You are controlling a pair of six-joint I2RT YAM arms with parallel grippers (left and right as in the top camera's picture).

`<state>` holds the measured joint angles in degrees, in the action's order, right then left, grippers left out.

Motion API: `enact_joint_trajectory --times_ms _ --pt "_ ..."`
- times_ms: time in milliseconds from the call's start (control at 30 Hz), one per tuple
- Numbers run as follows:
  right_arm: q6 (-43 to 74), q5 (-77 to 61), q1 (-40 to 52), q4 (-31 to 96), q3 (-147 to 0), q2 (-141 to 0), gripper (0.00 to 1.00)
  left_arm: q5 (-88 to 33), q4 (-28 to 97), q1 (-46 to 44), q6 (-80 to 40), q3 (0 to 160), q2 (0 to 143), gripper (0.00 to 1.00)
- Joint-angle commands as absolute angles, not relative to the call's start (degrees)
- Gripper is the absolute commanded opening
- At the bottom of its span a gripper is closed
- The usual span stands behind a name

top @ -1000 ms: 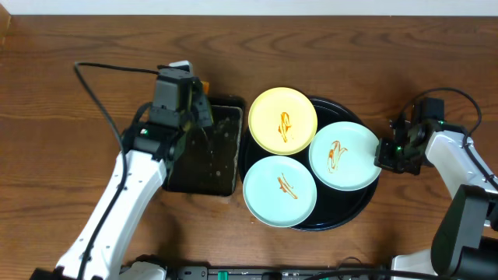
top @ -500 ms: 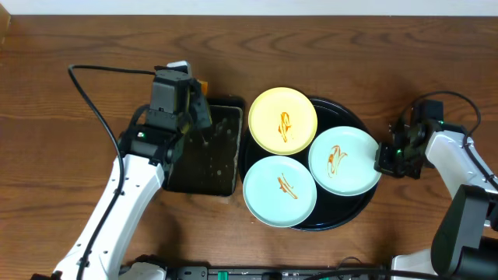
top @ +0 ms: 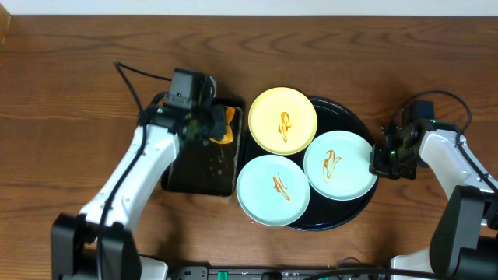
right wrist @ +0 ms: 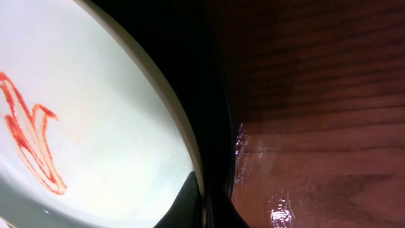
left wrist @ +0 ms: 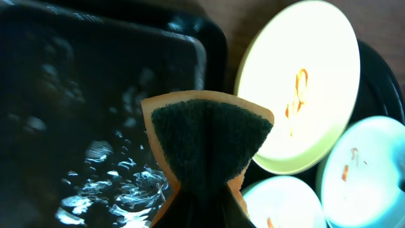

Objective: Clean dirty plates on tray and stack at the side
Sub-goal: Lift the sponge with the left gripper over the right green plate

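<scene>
Three sauce-marked plates lie on the round black tray [top: 352, 117]: a pale yellow plate [top: 282, 119] at the back, a mint plate [top: 273, 189] at the front left overhanging the rim, and a mint plate [top: 340, 165] at the right. My left gripper [top: 214, 124] is shut on an orange sponge [top: 224, 124] with a dark green scrub face [left wrist: 209, 136], above the right end of the rectangular pan [top: 194, 167]. My right gripper [top: 379, 159] is shut on the right rim of the right mint plate [right wrist: 95, 126], pinched between its fingers [right wrist: 204, 202].
The wet rectangular pan [left wrist: 76, 95] stands just left of the tray. The yellow plate [left wrist: 297, 88] and both mint plates [left wrist: 361, 171] lie right of the sponge. Bare wooden table [right wrist: 316, 95] lies right of the tray rim [right wrist: 212, 95].
My left gripper has swung right and nearer with the sponge now showing at the pan's right end. The right gripper has shifted its mint plate left; the front mint plate slid left too.
</scene>
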<state>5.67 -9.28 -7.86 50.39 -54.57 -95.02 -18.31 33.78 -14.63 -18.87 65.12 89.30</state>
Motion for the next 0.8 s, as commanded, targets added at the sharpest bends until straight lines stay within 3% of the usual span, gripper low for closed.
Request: enact_joint_trajectory --times_ms 0,133,333,767 --pt "6.4 -8.2 -7.4 50.6 -55.4 -95.5 0.01 -27.5 36.3 -14.3 -19.6 71.1 93.0 0.07" --pt "6.4 -8.2 -7.4 50.6 -55.4 -95.5 0.01 -34.9 35.6 -15.8 -19.8 74.2 95.1 0.08" --pt "6.4 -8.2 -7.4 50.6 -55.4 -95.5 0.01 -35.5 28.5 -23.6 -22.0 74.2 95.5 0.08" --pt "6.4 -8.2 -7.4 50.6 -55.4 -95.5 0.01 -38.0 7.3 -41.5 -39.8 74.9 109.2 0.08"
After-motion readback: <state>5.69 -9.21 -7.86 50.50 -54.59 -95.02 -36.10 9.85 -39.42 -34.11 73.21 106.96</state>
